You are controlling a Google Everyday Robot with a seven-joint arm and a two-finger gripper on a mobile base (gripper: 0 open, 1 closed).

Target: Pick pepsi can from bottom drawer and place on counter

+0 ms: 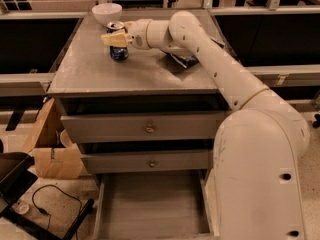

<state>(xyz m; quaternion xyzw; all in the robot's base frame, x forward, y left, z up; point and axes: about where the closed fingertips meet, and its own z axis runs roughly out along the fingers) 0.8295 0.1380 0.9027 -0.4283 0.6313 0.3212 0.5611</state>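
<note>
The white robot arm (235, 89) reaches across the grey counter (95, 76) of the drawer cabinet. Below, the bottom drawer (150, 204) is pulled out, with a bare floor. A dark chip bag (181, 60) lies partly under the arm and a white bowl (106, 13) stands at the far edge. The gripper (115, 38) is near the bowl and is letting go of the pepsi can (119, 51), which stands upright on the counter.

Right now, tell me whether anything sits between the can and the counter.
Nothing visible does. The gripper is at the can, which is already down at the counter. The bowl sits behind it, not under it.
</note>
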